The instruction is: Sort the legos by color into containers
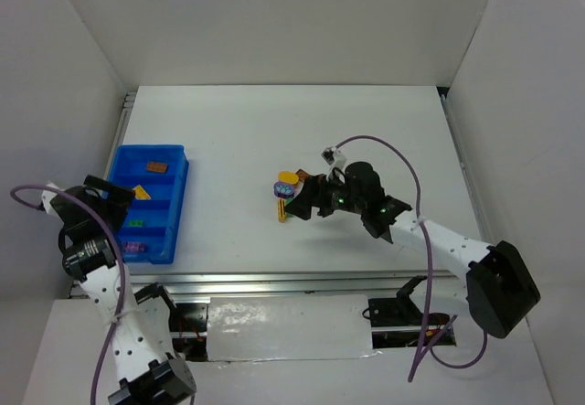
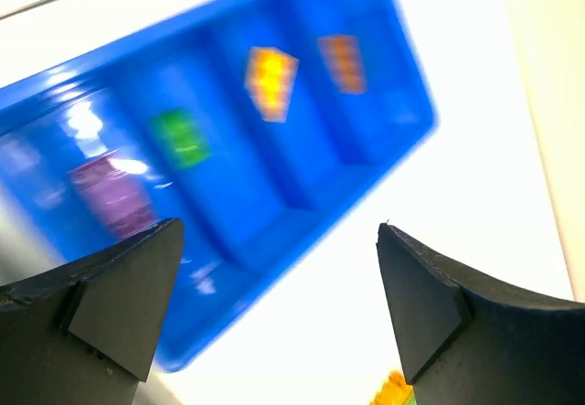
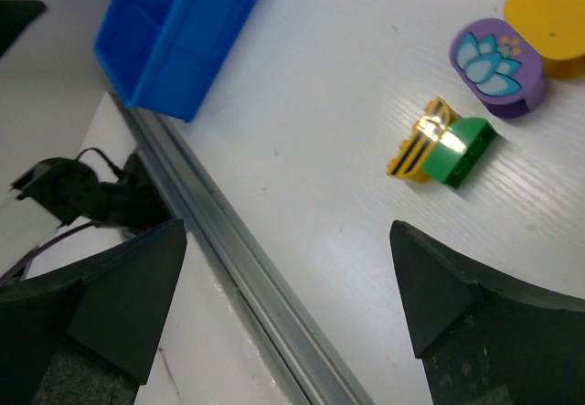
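Top view: a smooth white tabletop [image 1: 274, 131] with white walls [image 1: 274, 21] carries a glossy blue tray [image 1: 180, 206]; loose legos [image 1: 288, 186] lie well right of it.

Left wrist: the left tool [image 2: 279, 229] is spread, facing the tray. Blurred bricks [image 2: 180, 137] of four colours sit in separate compartments.

Right wrist: the right tool [image 3: 288, 231] is spread, right of the tray, near a green brick [image 3: 462, 149] touching a yellow brick [image 3: 416, 144].

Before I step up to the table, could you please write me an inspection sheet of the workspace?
Surface: white table.
Job's things: blue tray holds orange brick, yellow brick, green brick, purple brick, one per compartment; loose yellow brick, loose green brick, purple flower piece, yellow disc lie mid-table.
Clutter: nothing seen.
Grippers: left gripper open by tray; right gripper open near loose pieces; nothing held.
Cables: left cable and right cable, purple, loop off arms.
Surroundings: white walls; metal rail at near edge.
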Motion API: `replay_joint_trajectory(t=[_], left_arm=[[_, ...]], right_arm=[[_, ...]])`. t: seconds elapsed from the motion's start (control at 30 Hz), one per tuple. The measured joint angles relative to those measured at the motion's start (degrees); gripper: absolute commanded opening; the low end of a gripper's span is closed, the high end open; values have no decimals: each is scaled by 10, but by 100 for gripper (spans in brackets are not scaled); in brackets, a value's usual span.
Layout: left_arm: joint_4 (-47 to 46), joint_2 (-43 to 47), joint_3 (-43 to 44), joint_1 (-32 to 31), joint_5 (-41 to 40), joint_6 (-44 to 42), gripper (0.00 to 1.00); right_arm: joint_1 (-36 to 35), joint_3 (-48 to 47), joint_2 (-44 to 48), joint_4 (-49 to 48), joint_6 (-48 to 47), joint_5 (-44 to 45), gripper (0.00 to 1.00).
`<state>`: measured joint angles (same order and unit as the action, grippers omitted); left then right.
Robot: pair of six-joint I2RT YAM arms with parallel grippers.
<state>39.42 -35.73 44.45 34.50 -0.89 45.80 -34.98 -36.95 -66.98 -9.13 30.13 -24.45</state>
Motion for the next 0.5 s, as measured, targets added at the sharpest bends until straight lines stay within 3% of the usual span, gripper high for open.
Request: replay_joint_trajectory(t=[0.13,0.33,0.43,0.5], left_arm=[[-47,-49,37,-61,66,-21,100],[-96,-208,130,-377,2,-39,99],[-127,-311,173,-519,-30,-53,100],[-133,-381,205,-582,-49,-68,100]], right_arm=[[0,-17,-56,28,7,49,100],[-3,-45,-95,103,69,202,100],[-2,-45,-57,155,121,302,100],[2,-40,1,185,149,359,100]])
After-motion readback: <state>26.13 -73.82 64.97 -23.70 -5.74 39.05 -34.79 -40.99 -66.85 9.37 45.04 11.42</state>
